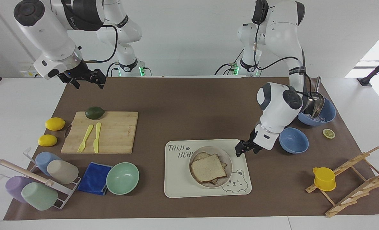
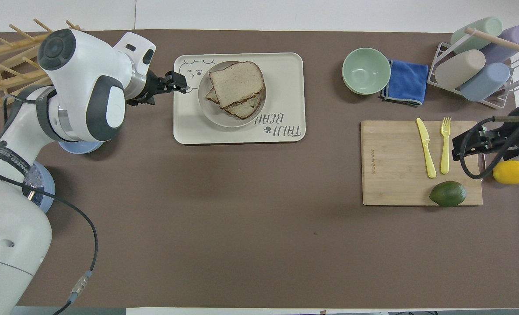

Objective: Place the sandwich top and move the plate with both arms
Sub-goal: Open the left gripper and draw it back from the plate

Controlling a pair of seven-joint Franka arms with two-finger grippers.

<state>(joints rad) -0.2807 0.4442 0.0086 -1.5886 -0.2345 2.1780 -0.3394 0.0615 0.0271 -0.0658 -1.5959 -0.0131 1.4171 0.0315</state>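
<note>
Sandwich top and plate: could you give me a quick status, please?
Left gripper empty over tray edge. Right gripper waits. Sandwich top on plate.

The top slice of bread (image 1: 208,168), light brown with a darker crust, lies flat on the stacked slices in the small round beige plate (image 1: 228,172), lower centre of the facing frame, upper centre overhead.

Avocado (image 1: 94,112) on cutting board (image 1: 112,140); mint bowl (image 1: 122,178) beside blue cloth (image 1: 94,178).
</note>
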